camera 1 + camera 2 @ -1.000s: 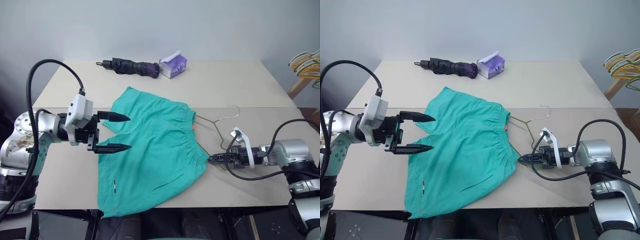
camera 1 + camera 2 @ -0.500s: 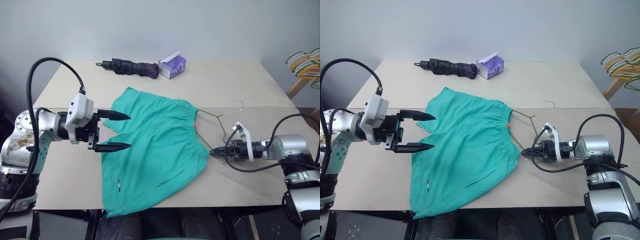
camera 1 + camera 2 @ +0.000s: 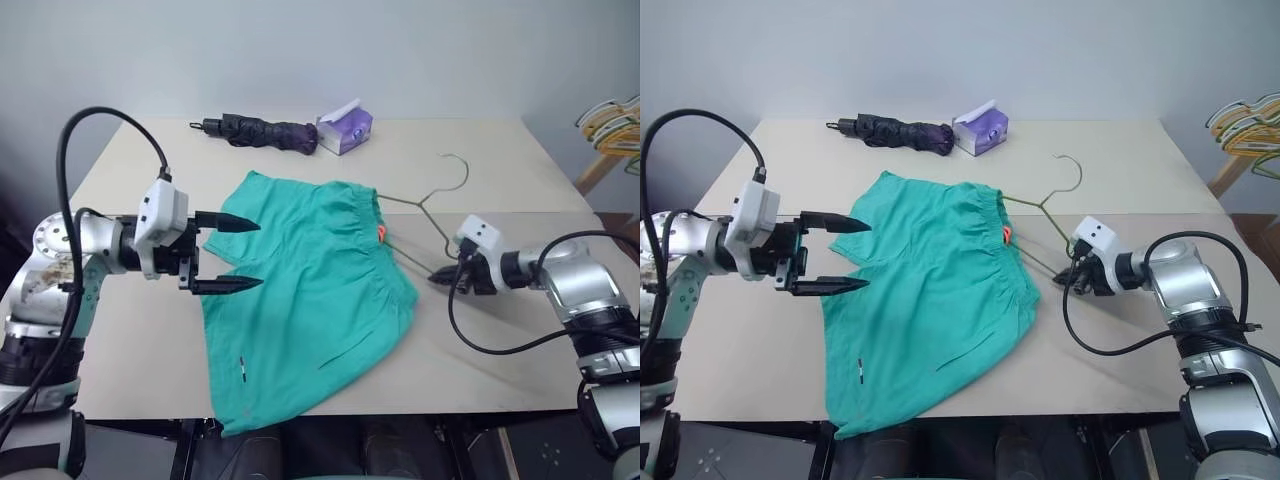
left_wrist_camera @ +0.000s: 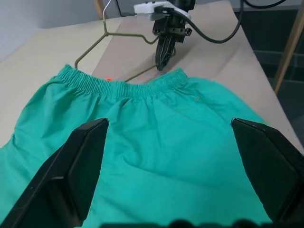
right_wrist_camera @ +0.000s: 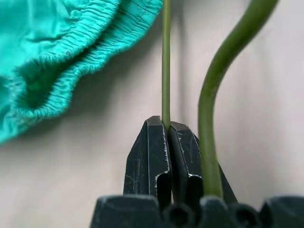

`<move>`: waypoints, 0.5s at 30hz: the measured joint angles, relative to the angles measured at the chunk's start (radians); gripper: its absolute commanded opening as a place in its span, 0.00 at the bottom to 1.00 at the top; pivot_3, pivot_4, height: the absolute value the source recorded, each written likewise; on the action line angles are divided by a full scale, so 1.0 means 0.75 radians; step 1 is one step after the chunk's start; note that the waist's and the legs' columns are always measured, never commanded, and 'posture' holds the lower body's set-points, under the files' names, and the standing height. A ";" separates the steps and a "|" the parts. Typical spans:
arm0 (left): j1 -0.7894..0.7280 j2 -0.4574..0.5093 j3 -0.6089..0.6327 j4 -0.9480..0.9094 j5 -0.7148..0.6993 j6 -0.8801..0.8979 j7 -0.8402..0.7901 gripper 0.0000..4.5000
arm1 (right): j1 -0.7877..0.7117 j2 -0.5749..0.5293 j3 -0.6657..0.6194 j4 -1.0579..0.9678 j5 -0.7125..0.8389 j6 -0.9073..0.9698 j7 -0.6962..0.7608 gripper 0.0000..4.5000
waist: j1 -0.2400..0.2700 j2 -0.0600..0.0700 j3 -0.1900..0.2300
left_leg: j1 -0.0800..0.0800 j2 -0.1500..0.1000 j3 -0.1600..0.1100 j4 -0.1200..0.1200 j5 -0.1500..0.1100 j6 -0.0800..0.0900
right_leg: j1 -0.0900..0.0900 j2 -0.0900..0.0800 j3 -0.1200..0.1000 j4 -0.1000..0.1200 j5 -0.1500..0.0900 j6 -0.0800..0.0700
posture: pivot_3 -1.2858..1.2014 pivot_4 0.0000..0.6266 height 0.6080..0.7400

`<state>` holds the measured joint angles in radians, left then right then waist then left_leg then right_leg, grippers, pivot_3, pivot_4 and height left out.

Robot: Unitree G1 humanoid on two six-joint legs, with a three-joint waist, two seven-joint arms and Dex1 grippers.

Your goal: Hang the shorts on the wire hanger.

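A: The shorts (image 3: pixel 310 300) lie flat on the bench (image 3: pixel 480 165), legs running to the left and one hem hanging just over its near edge, with the gathered waistband turned toward the right edge. The wire hanger (image 3: pixel 425 205) juts out of that waistband, its hook tilted up toward the far right corner. The right gripper (image 3: pixel 441 279) is clenched on the hanger's lower corner, as its wrist view shows: the fingers (image 5: pixel 159 156) pinch one wire strand.

B: And the left gripper (image 3: pixel 228 254)?

A: Its fingers stand spread wide, holding nothing, poised well above the shorts.

B: How should the step in hand be done well?

A: Judging by the layout, the hanger is being worked through the waistband. The left gripper would best pin or pinch the fabric so the garment does not slide with the wire, while the right keeps the wire low and level.

B: What is hard to make out?

A: How far the hanger reaches inside the shorts is hidden by the fabric, and the near hem is cut off past the bench edge.
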<state>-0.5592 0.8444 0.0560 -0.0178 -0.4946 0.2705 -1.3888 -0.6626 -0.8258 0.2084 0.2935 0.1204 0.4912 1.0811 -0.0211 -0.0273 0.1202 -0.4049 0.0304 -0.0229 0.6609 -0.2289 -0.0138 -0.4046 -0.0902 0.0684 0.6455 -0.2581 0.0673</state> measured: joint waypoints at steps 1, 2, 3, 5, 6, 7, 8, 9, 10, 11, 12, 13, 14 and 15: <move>-0.030 -0.009 -0.005 0.033 0.019 -0.027 -0.002 1.00 | -0.010 -0.016 0.000 -0.047 -0.023 -0.032 -0.011 0.00 | -0.002 0.001 -0.001 | 0.000 0.000 0.000 0.000 0.000 0.000 | 0.000 0.000 0.000 0.000 0.000 0.000 | 0.51 0.07 1.00; -0.069 -0.015 -0.017 0.079 0.043 -0.068 -0.006 1.00 | -0.028 -0.043 0.000 -0.104 -0.054 -0.057 -0.022 0.00 | -0.004 0.002 -0.001 | 0.000 0.000 0.000 0.000 0.000 0.000 | 0.000 0.000 0.000 0.000 0.000 0.000 | 0.50 0.07 1.00; -0.103 -0.020 -0.025 0.117 0.066 -0.098 -0.009 1.00 | -0.045 -0.064 0.000 -0.151 -0.080 -0.071 -0.027 0.00 | -0.007 0.002 -0.001 | 0.000 0.000 0.000 0.000 0.000 0.000 | 0.000 0.000 0.000 0.000 0.000 0.000 | 0.50 0.07 1.00; -0.174 -0.032 -0.045 0.210 0.114 -0.175 -0.021 1.00 | -0.056 -0.100 0.001 -0.251 -0.116 -0.084 -0.026 0.00 | -0.014 0.002 -0.003 | -0.001 0.000 0.000 0.000 0.000 0.000 | 0.000 0.000 0.000 -0.001 0.000 0.000 | 0.50 0.06 1.00; -0.209 -0.034 -0.050 0.259 0.137 -0.212 -0.029 1.00 | -0.058 -0.104 0.003 -0.304 -0.126 -0.084 -0.019 0.00 | -0.020 0.001 -0.004 | -0.001 0.000 0.000 0.000 0.000 0.000 | 0.000 0.000 0.000 -0.002 0.000 0.000 | 0.49 0.05 1.00; -0.253 -0.041 -0.056 0.315 0.154 -0.246 -0.041 1.00 | -0.057 -0.108 0.011 -0.360 -0.131 -0.073 -0.008 0.00 | -0.025 0.001 -0.004 | -0.001 0.000 -0.001 0.000 0.000 0.000 | 0.000 0.000 0.000 -0.001 0.000 0.000 | 0.49 0.05 1.00; -0.300 -0.047 -0.061 0.367 0.173 -0.281 -0.053 1.00 | -0.055 -0.110 0.022 -0.418 -0.130 -0.050 0.009 0.00 | -0.029 0.001 -0.004 | -0.002 0.000 -0.001 0.001 0.000 0.000 | 0.000 0.000 0.000 -0.001 0.000 0.000 | 0.49 0.05 1.00; -0.337 -0.052 -0.064 0.403 0.186 -0.311 -0.064 1.00 | -0.055 -0.110 0.031 -0.469 -0.129 -0.027 0.025 0.00 | -0.033 0.001 -0.005 | -0.002 0.000 -0.001 0.001 0.000 0.000 | 0.000 0.000 0.000 -0.001 0.000 0.000 | 0.49 0.05 1.00; -0.373 -0.059 -0.070 0.436 0.188 -0.338 -0.081 1.00 | -0.054 -0.111 0.037 -0.513 -0.127 0.002 0.041 0.00 | -0.036 0.001 -0.006 | -0.002 0.000 -0.001 0.001 0.000 0.000 | 0.000 0.000 0.000 -0.001 0.000 0.000 | 0.49 0.04 1.00; -0.408 -0.070 -0.075 0.474 0.193 -0.365 -0.102 1.00 | -0.053 -0.114 0.043 -0.554 -0.126 0.035 0.054 0.00 | -0.038 0.001 -0.006 | -0.002 0.000 -0.001 0.001 0.000 0.000 | 0.000 0.000 0.000 0.000 0.000 0.000 | 0.49 0.04 1.00; -0.442 -0.084 -0.083 0.514 0.202 -0.391 -0.126 1.00 | -0.053 -0.117 0.051 -0.597 -0.126 0.072 0.071 0.00 | -0.042 0.002 -0.008 | -0.002 0.000 -0.001 0.001 0.000 0.000 | 0.000 0.000 0.000 0.000 0.000 0.000 | 0.49 0.04 1.00; -0.466 -0.095 -0.092 0.543 0.210 -0.409 -0.147 1.00 | -0.053 -0.118 0.060 -0.627 -0.125 0.101 0.083 0.00 | -0.046 0.002 -0.011 | -0.002 0.000 -0.001 0.001 0.000 0.000 | 0.000 0.000 0.000 0.000 0.000 0.000 | 0.49 0.04 1.00; -0.484 -0.106 -0.106 0.565 0.217 -0.432 -0.170 1.00 | -0.054 -0.118 0.070 -0.654 -0.116 0.127 0.096 0.00 | -0.052 0.001 -0.015 | -0.002 0.000 -0.001 0.001 0.000 0.000 | 0.000 0.000 -0.001 0.000 0.000 0.000 | 0.49 0.04 1.00; -0.506 -0.124 -0.121 0.596 0.233 -0.464 -0.197 1.00 | -0.055 -0.118 0.076 -0.681 -0.103 0.162 0.112 0.00 | -0.057 0.001 -0.017 | -0.002 0.000 -0.001 0.001 0.000 0.000 | 0.000 0.000 0.000 0.000 0.000 0.000 | 0.48 0.03 1.00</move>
<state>-0.9390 0.7511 -0.0349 0.4291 -0.3201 -0.0777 -1.5364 -0.7036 -0.9141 0.2651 -0.2172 0.0434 0.6124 1.1648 -0.0636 -0.0263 0.1075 -0.4061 0.0303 -0.0238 0.6617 -0.2286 -0.0140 -0.4047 -0.0901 0.0681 0.6455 -0.2582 0.0674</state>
